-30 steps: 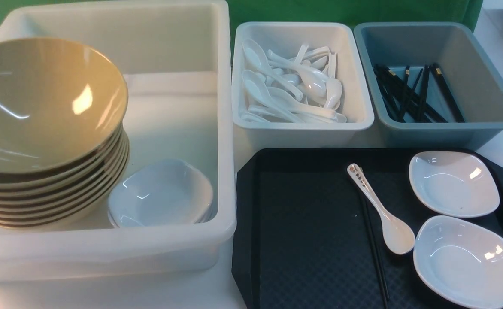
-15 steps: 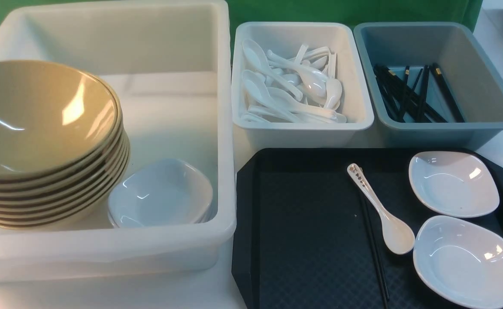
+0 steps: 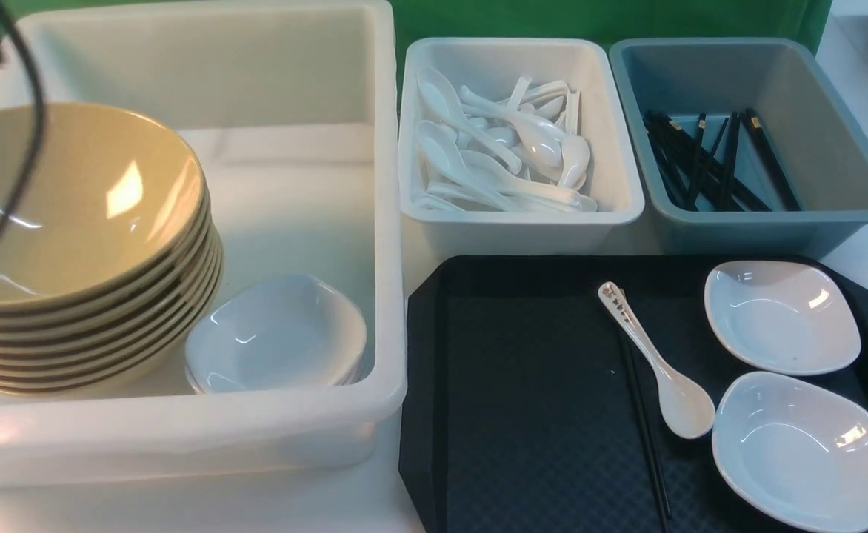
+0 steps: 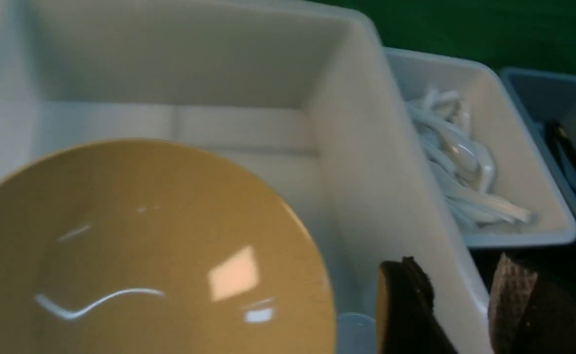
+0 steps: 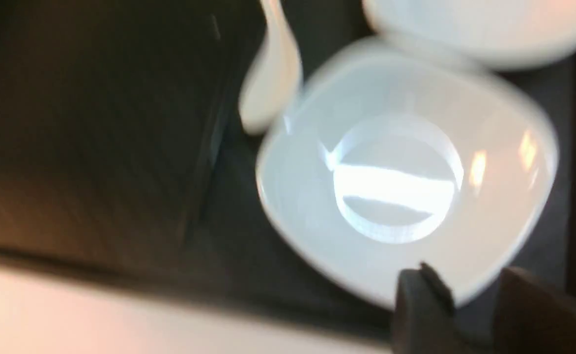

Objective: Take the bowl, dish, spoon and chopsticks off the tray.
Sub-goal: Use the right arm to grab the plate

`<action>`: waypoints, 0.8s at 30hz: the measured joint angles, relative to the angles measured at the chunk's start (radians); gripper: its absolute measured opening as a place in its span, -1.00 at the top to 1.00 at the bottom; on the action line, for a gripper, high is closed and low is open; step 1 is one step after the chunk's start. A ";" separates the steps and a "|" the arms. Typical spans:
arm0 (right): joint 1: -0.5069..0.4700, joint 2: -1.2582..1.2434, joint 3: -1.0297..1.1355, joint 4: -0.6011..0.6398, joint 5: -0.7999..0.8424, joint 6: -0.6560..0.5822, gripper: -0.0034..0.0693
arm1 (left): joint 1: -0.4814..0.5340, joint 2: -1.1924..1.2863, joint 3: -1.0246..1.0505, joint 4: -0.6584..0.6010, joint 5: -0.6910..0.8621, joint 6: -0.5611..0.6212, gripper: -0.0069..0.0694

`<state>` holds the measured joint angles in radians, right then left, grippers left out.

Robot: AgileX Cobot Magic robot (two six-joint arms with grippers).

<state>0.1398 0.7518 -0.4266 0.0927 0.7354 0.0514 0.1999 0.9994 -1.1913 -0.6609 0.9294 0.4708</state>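
Note:
The top mustard-yellow bowl (image 3: 71, 207) rests on a stack of like bowls inside the big white tub (image 3: 182, 429). In the left wrist view my left gripper (image 4: 457, 278) hangs open and empty beside that bowl (image 4: 140, 255), over the tub wall. On the black tray (image 3: 523, 385) lie the marked white spoon (image 3: 656, 363), the black chopsticks (image 3: 645, 437) partly under it, and two white dishes (image 3: 782, 317) (image 3: 800, 451). My right gripper (image 5: 465, 290) is open at the near corner of the closer dish (image 5: 406, 172), holding nothing.
A stack of white dishes (image 3: 278, 337) sits in the big tub beside the bowls. Behind the tray stand a white tub of plain spoons (image 3: 515, 218) and a grey tub of chopsticks (image 3: 775, 220). A black cable (image 3: 27, 148) hangs over the bowls.
The top bowl, tilted and raised a second ago, has settled flat on the stack. The left arm's cable has come back into view. A dark part of the right arm has entered at the lower right.

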 joint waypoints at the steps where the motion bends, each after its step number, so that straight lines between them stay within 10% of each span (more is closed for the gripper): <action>1: 0.000 0.053 -0.013 -0.012 0.015 0.017 0.01 | -0.060 -0.025 0.001 0.010 -0.013 0.023 0.53; 10: 0.000 0.407 -0.030 -0.103 -0.139 0.200 -0.45 | -0.301 -0.340 0.242 0.098 -0.221 0.107 0.85; 24: 0.000 0.621 -0.048 -0.109 -0.361 0.291 -0.25 | -0.310 -0.688 0.720 0.204 -0.359 0.125 0.85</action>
<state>0.1398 1.3724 -0.4747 -0.0162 0.3741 0.3429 -0.1105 0.3116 -0.4708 -0.4568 0.5707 0.5956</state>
